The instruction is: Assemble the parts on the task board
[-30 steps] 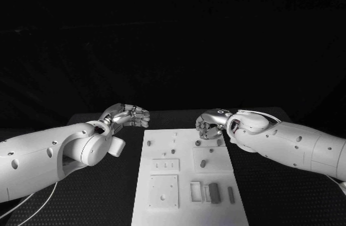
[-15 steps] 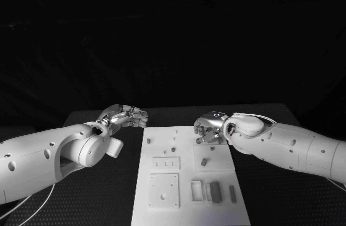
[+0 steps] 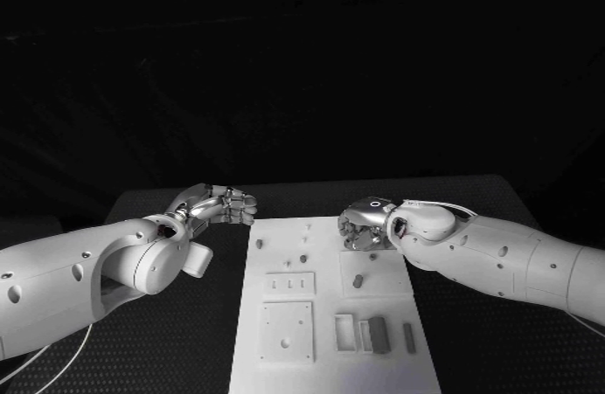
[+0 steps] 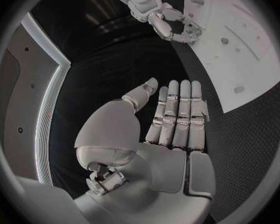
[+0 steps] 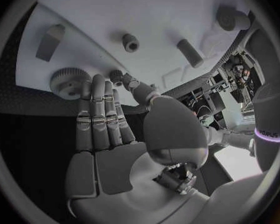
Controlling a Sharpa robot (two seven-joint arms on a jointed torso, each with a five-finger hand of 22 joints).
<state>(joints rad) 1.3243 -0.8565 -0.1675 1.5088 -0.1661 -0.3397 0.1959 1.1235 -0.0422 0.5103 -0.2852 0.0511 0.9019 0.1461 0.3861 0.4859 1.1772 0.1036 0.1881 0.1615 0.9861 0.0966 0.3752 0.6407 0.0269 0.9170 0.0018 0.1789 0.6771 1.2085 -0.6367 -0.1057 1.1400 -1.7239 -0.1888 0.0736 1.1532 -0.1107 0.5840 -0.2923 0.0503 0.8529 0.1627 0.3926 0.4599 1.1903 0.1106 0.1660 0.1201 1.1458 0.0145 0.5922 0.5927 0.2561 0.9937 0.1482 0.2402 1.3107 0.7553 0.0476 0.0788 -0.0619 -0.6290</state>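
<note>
Little is being shown as assembled: parts (image 3: 357,281) are lying loose on the board (image 3: 284,372) near the right hand (image 3: 365,225), whose fingers are partly curled holding nothing, like the left hand (image 3: 222,203).

Your right hand (image 3: 365,226) sits a little lower and nearer over the far right part of the task board (image 3: 330,359) than a second ago. Your left hand (image 3: 222,203) edges slightly farther out beside the board's far left corner.

Black table (image 3: 164,203), dark backdrop
</note>
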